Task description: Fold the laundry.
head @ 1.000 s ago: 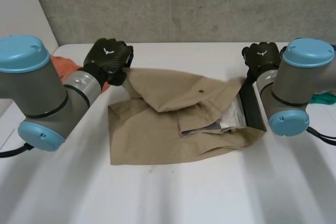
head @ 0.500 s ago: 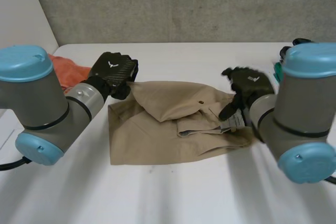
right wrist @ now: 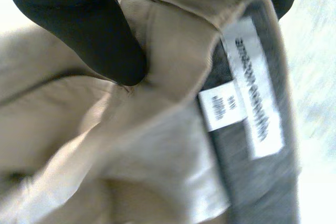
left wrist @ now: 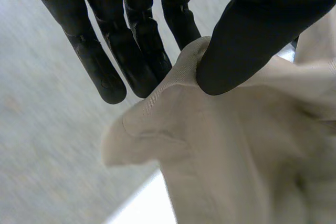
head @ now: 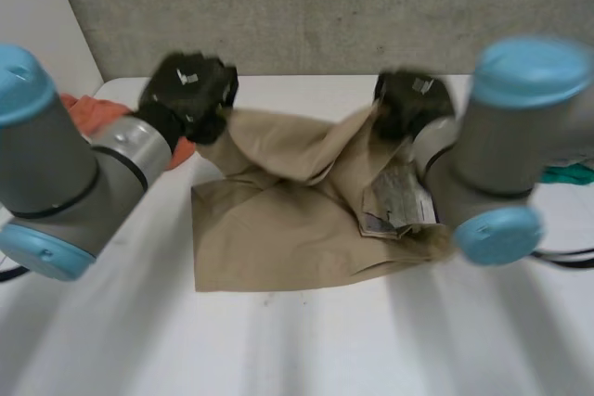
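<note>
Labels first: inside the waistband of the khaki garment (head: 278,229) (shorts or trousers, can't tell) there are two white tags sewn onto a grey lining. The long tag (right wrist: 257,98) has a line of dark print running along it, and the small tag (right wrist: 218,108) beside it has a few short lines. Both are too blurred to read. The back of the left hand (head: 190,85) carries a little white mark, also not readable.

The left hand has a far corner of the garment pinched, thumb pressed onto the fabric edge against straight fingers (left wrist: 105,56). The right hand (head: 413,99) is clamped on the waistband, its thumb pushing the khaki fold against the fingers behind it, right beside the tags.

Compared with half a second ago, the right hand has gone from low at the garment's right edge to up and in toward the middle, taking the waistband with it, so the lining and tags now face up. The left hand sits a bit higher too. The fabric between the two hands now sags in a dip, while the near half lies flat on the white desk (head: 325,340) where it was.

An orange cloth (head: 88,108) sits behind the left arm and a green cloth (head: 568,173) past the right arm.
</note>
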Robot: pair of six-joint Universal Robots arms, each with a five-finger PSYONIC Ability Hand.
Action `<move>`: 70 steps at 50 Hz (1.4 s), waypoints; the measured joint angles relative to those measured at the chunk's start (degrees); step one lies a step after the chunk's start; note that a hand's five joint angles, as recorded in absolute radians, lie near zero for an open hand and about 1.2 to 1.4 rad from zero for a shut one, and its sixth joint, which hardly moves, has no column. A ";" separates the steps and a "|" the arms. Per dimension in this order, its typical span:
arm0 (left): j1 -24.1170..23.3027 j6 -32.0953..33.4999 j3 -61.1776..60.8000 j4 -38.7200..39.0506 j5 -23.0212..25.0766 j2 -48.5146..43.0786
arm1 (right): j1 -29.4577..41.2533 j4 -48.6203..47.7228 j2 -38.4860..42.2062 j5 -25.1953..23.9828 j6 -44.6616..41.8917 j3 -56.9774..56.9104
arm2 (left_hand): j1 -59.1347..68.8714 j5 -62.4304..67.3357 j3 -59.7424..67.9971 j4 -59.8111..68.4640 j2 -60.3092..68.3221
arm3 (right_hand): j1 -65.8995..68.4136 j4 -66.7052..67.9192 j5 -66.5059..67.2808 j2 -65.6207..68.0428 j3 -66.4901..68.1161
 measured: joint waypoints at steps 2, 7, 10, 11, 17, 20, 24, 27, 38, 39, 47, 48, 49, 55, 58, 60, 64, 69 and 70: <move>0.04 0.07 0.57 0.58 -0.44 3.07 | -1.21 0.83 -5.11 -1.28 -4.57 0.49 | 0.00 0.00 0.00 0.00 0.00 | 0.00 0.27 0.08 0.00 0.00; 0.17 0.20 2.65 2.18 -3.81 10.91 | -2.86 4.04 -15.32 -4.53 -14.68 0.05 | 0.00 0.00 0.00 0.00 0.00 | 0.00 0.63 0.23 0.00 0.09; 0.21 0.26 4.34 2.85 -6.55 15.96 | -3.36 6.66 -21.24 -6.01 -19.13 -1.26 | 0.00 0.00 0.01 0.00 0.00 | 0.00 0.74 0.48 0.00 0.21; 0.24 0.28 5.37 3.03 -7.67 18.55 | -3.57 8.04 -24.18 -6.47 -20.39 -2.32 | 0.00 0.00 0.02 0.01 0.00 | 0.00 0.78 0.48 0.00 0.27; 0.08 0.24 10.24 2.72 -10.28 30.01 | -4.24 13.26 -35.57 -7.73 -22.01 -7.72 | 0.00 0.00 0.04 0.01 0.00 | 0.00 0.79 0.48 0.00 0.39; 0.00 0.20 11.73 2.42 -10.48 32.88 | -4.28 14.01 -38.12 -8.04 -21.88 -9.02 | 0.00 0.00 0.05 0.01 0.00 | 0.00 0.79 0.48 0.00 0.39; -0.02 0.19 13.80 1.97 -10.52 35.30 | -4.07 14.49 -40.21 -8.22 -21.52 -10.06 | 0.00 0.00 0.16 0.01 0.04 | 0.00 0.79 0.48 0.00 0.39; 0.00 0.21 14.63 1.86 -10.37 34.25 | -4.02 14.46 -39.54 -8.05 -21.31 -9.99 | 0.00 0.00 0.17 0.01 0.06 | 0.00 0.79 0.48 0.00 0.39; 0.38 0.78 16.71 3.26 -9.74 15.01 | -4.57 13.82 -23.25 -7.66 -20.68 -9.58 | 0.00 0.00 0.17 0.01 0.08 | 0.00 0.80 0.84 0.00 0.39; 0.42 0.93 17.18 3.66 -9.73 12.67 | -4.60 13.61 -20.96 -7.60 -20.64 -9.73 | 0.00 0.00 0.17 0.01 0.07 | 0.00 0.80 0.84 0.00 0.39; 0.48 5.71 25.16 11.28 -8.61 -11.88 | -4.40 5.74 -1.76 -4.62 -21.17 -11.52 | 0.00 0.00 0.18 0.01 0.08 | 0.00 0.82 0.84 0.00 0.45; 0.45 6.61 26.55 12.19 -8.29 -14.63 | -4.31 2.76 1.29 -3.98 -21.66 -11.75 | 0.00 0.00 0.18 0.01 0.08 | 0.00 0.82 0.84 0.00 0.45; 0.44 7.12 27.42 12.64 -8.10 -16.16 | -4.29 2.00 1.98 -3.86 -21.80 -11.81 | 0.00 0.00 0.18 0.01 0.08 | 0.00 0.83 0.84 0.01 0.46; 0.11 11.49 37.43 16.36 -6.60 -31.18 | -3.82 -18.13 13.69 -1.52 -27.80 -13.00 | -34.50 -30.31 -31.38 -32.32 -32.08 | -39.28 -37.85 -39.20 -40.88 -39.50; -0.11 11.85 38.81 17.06 -7.08 -33.38 | -3.65 -23.70 15.63 -1.50 -30.55 -12.55 | -53.43 -52.45 -54.63 -55.60 -55.13 | -50.51 -53.89 -53.40 -54.54 -54.20; -0.39 11.71 37.91 17.45 -7.98 -33.00 | -3.54 -24.91 15.44 -2.18 -31.97 -11.36 | -53.45 -53.22 -56.21 -57.15 -56.72 | -50.54 -55.58 -54.37 -55.40 -55.78; -0.71 11.05 32.92 18.06 -9.95 -29.00 | -3.66 -21.76 12.27 -4.51 -32.99 -7.63 | -53.45 -53.22 -56.22 -57.17 -56.82 | -50.54 -55.70 -54.37 -55.40 -55.79; -1.18 10.29 20.44 17.49 -12.65 -19.00 | -4.87 -11.78 4.24 -9.26 -33.18 0.27 | -52.99 -52.99 -55.89 -56.77 -56.41 | -50.54 -55.70 -54.38 -55.40 -55.79; -1.29 10.23 17.91 16.93 -13.11 -16.98 | -5.47 -9.11 2.41 -10.61 -33.21 2.42 | -52.36 -52.66 -55.33 -56.13 -55.63 | -50.54 -55.70 -54.37 -55.40 -55.79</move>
